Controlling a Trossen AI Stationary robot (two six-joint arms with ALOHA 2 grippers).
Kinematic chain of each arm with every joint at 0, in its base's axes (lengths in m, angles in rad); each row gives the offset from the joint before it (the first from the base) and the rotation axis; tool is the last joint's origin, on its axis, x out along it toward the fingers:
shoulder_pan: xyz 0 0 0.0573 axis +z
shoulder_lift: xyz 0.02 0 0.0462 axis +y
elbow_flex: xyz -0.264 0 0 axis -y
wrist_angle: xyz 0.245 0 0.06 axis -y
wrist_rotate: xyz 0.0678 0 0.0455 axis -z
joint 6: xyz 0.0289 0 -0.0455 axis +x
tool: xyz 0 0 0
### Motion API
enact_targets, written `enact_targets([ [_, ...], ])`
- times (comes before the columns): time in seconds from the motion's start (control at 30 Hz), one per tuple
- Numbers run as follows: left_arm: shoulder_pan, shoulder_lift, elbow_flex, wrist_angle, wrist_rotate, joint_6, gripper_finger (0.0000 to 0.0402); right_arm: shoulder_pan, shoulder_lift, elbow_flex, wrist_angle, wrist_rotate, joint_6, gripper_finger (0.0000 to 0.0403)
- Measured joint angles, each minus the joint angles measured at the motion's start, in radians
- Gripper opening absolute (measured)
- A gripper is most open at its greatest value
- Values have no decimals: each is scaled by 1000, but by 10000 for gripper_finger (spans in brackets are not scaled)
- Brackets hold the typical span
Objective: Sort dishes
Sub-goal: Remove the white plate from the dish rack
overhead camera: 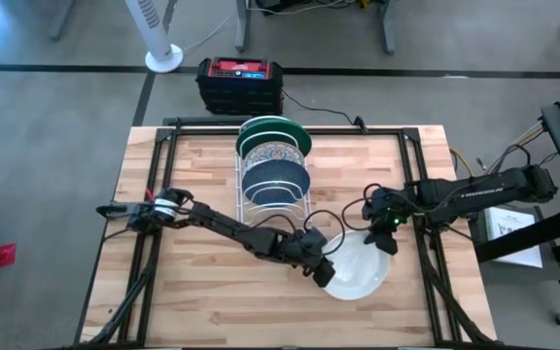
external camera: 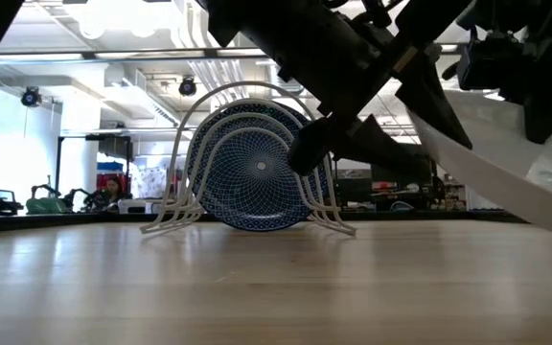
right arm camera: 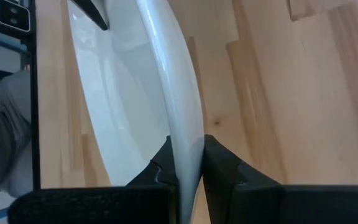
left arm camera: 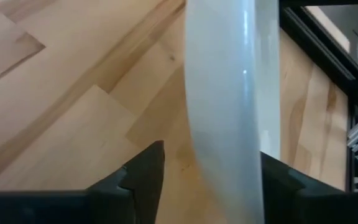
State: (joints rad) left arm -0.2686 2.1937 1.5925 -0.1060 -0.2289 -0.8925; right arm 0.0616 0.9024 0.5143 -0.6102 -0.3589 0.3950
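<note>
**White dish gripped at the rim, three dishes racked behind**

Nearest the front table edge: plain white dish [overhead camera: 358,268], right of centre on the wooden table [overhead camera: 192,301], tilted with one side raised in the low view [external camera: 506,163]. Held by the right gripper only. Left gripper [overhead camera: 324,275] at the dish's left rim, fingers [left arm camera: 146,177] apart with the rim [left arm camera: 229,93] running between them; one finger stands clear of it, the other lies close beside it, contact there not clear. Right gripper [overhead camera: 387,236] at the upper right rim, fingers [right arm camera: 219,162] pressed together on the thin edge of the dish [right arm camera: 173,93], clamped tight on both faces.

Left arm stretched low across the table from the left edge; right arm reaching in from the right edge.

Farther back, at the table's middle: white wire rack [overhead camera: 246,199], upright, holding three dishes on edge in a row. Blue speckled dish [overhead camera: 275,182] in the front slot, closest to the grippers, its patterned face turned toward the low camera [external camera: 257,177]. Floral-patterned dish [overhead camera: 272,154] in the slot behind it. Green dish [overhead camera: 278,128] in the rearmost slot, nearest the back edge of the table.

Beyond the table: black and red case [overhead camera: 241,83] on the floor, white fan base [overhead camera: 163,56] to its left.
</note>
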Motion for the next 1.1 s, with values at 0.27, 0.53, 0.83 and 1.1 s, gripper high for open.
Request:
enact_targets([
  [0.27,3,-1,0,-43,0,-1,203,-1,0,-8,-7,6,35,27],
  [0.53,3,-1,0,-58,1,7,203,0,6,-12,-26,9,65,25],
  [0.83,5,-3,17,-56,30,24,230,0,10,-13,-31,13,68,22],
  [1.1,6,-18,17,-153,31,24,271,-1,10,-14,-56,17,109,22],
])
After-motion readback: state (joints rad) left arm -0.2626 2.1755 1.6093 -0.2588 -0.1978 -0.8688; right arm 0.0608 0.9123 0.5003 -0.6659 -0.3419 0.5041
